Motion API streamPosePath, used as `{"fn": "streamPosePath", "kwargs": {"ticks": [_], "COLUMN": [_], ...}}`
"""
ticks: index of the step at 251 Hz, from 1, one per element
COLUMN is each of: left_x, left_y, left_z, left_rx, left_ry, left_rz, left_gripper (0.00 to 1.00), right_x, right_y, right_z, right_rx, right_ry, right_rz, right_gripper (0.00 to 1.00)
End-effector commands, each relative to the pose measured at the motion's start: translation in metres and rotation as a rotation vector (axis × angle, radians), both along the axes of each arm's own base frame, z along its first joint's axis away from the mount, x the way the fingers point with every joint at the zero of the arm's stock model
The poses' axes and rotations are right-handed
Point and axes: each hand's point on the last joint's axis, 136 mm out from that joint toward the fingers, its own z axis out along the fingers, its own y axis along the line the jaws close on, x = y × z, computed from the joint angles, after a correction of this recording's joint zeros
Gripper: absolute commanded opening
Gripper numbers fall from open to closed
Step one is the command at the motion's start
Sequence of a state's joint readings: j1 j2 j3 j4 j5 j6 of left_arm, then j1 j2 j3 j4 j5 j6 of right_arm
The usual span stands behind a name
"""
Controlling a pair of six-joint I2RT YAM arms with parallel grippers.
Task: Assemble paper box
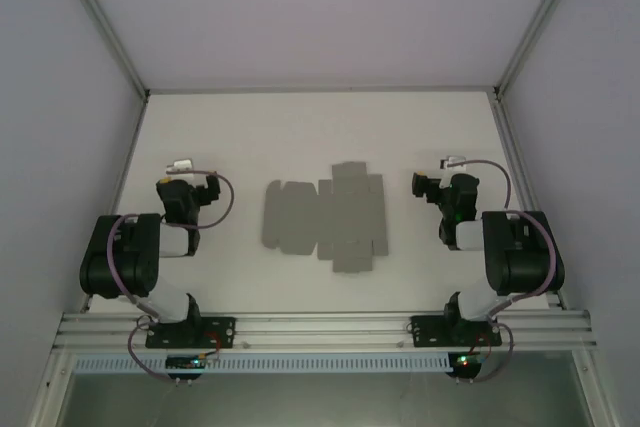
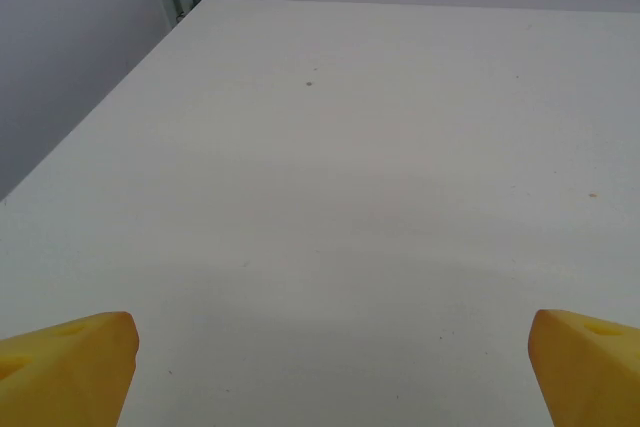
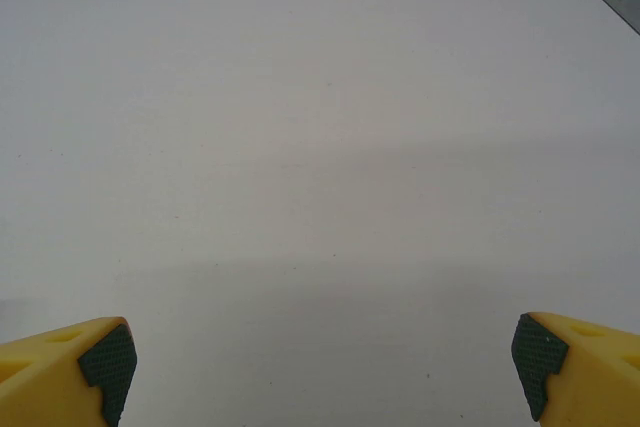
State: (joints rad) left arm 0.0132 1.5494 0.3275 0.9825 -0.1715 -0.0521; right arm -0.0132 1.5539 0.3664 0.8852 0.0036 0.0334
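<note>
In the middle of the surface (image 1: 300, 127), the paper box (image 1: 325, 217) lies flat as a wide grey sheet, not folded yet. Its long side runs left to right, from one arm toward the other. It sits to the right of the left hand (image 2: 330, 367) and to the left of the right hand (image 3: 322, 362), which looks a little nearer. Both hands are spread wide, hold nothing and point at the far side, so I think each must turn inward.
</note>
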Motion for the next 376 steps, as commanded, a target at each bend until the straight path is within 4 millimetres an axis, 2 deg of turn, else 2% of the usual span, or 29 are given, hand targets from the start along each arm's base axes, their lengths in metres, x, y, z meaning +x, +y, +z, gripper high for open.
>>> {"fn": "streamPosePath", "kwargs": {"ticks": [1, 187, 213, 226, 245, 268, 295, 306, 326, 347, 376], "left_x": [0.004, 0.004, 0.006, 0.009, 0.010, 0.008, 0.008, 0.007, 0.005, -0.003, -0.016], "left_y": [-0.002, -0.001, -0.001, -0.002, 0.001, 0.002, -0.022, -0.036, -0.065, -0.097, -0.141], "left_z": [0.009, 0.007, 0.013, 0.019, 0.031, 0.049, 0.065, 0.067, 0.064, 0.053, 0.033], "left_rx": [0.001, 0.000, 0.001, 0.002, 0.002, -0.061, -0.215, -0.271, -0.352, -0.430, -0.521], "left_ry": [-0.023, -0.019, -0.021, 0.007, 0.036, 0.062, 0.088, 0.109, 0.178, 0.270, 0.398], "left_rz": [-0.007, -0.007, -0.007, -0.009, 0.008, 0.037, -0.039, -0.080, -0.161, -0.248, -0.384], "left_gripper": [0.99, 1.00, 0.99, 0.99, 1.00, 1.00, 1.00, 0.99, 0.99, 0.99, 1.00], "right_x": [0.002, 0.002, 0.002, 0.002, 0.002, -0.002, -0.011, -0.015, -0.024, -0.034, -0.045], "right_y": [0.000, 0.004, 0.004, 0.000, -0.010, -0.010, -0.010, -0.002, 0.029, 0.076, 0.140], "right_z": [0.003, 0.002, 0.004, 0.011, 0.033, 0.058, 0.082, 0.087, 0.089, 0.089, 0.079], "right_rx": [-0.006, 0.008, 0.012, 0.002, -0.021, -0.032, 0.073, 0.142, 0.267, 0.361, 0.405], "right_ry": [-0.007, 0.001, 0.004, 0.003, -0.012, 0.001, 0.039, 0.074, 0.148, 0.225, 0.310], "right_rz": [0.001, 0.023, 0.026, 0.002, -0.054, -0.067, -0.127, -0.122, -0.043, 0.101, 0.278], "right_gripper": [0.99, 0.99, 0.99, 0.99, 0.99, 0.99, 0.99, 0.99, 0.98, 0.88, 0.79]}}
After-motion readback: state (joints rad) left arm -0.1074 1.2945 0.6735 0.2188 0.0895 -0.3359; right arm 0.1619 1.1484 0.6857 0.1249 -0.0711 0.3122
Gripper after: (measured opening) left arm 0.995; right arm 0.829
